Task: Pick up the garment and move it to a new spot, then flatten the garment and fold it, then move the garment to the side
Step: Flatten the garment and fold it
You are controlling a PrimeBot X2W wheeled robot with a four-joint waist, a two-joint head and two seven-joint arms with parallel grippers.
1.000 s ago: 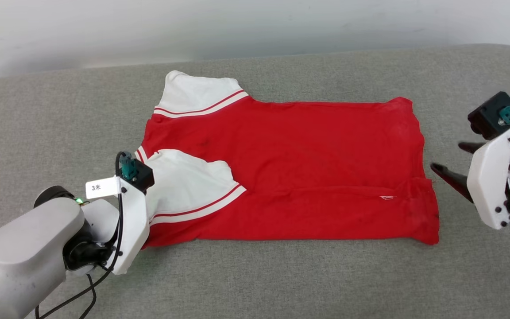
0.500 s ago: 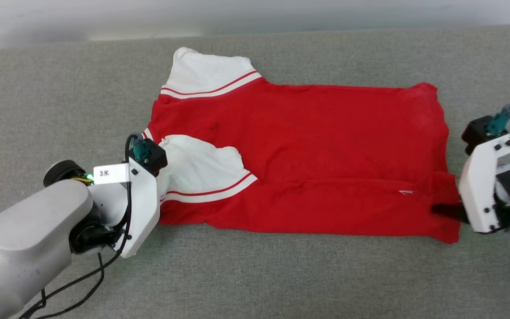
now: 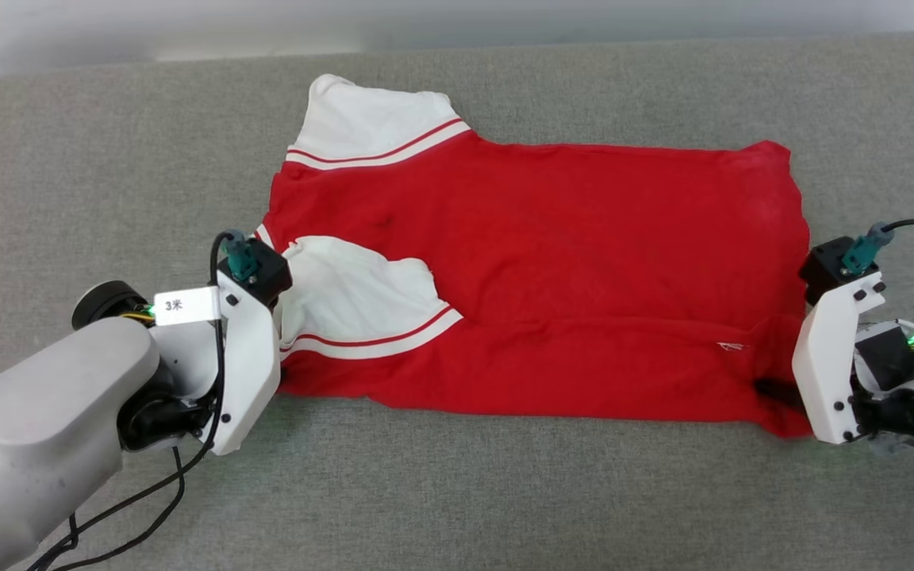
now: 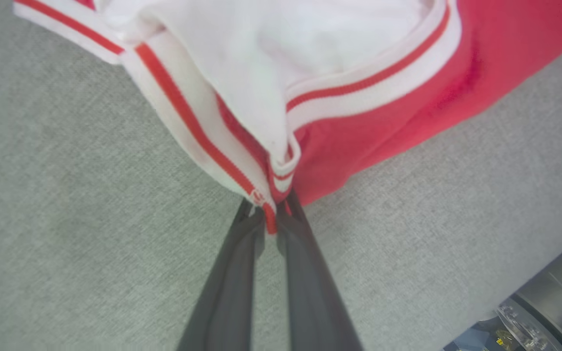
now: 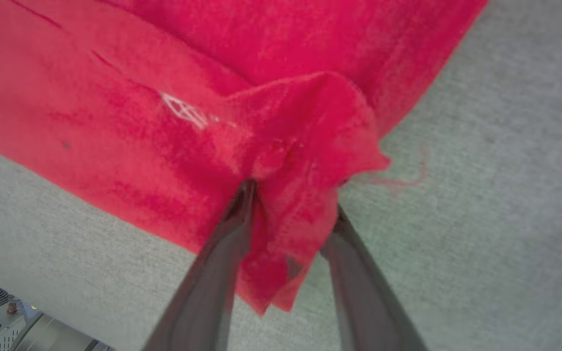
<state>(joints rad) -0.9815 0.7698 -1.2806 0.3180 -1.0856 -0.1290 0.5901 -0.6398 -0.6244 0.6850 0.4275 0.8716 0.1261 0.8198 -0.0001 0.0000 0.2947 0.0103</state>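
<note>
both ends of the garment's (image 3: 552, 262) long axis taken: left end effector (image 4: 270, 217) clamped on trim (image 4: 222, 163), right end effector (image 5: 291, 217) seemingly part-open astride hem (image 5: 281, 263).

Red jersey T-shirt (image 3: 552, 270) with white, red-striped short sleeves, spread mostly flat on grey woven surface (image 3: 457, 492); near sleeve folded over body, near edge doubled over.

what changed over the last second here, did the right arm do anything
The right gripper swung in from beside the garment and came down on its near right corner; its fingers now straddle a bunch of hem, firm clamp not confirmable. The head camera also shifted. Unchanged: the left gripper stays shut on the striped trim, and the garment lies spread as before.
</note>
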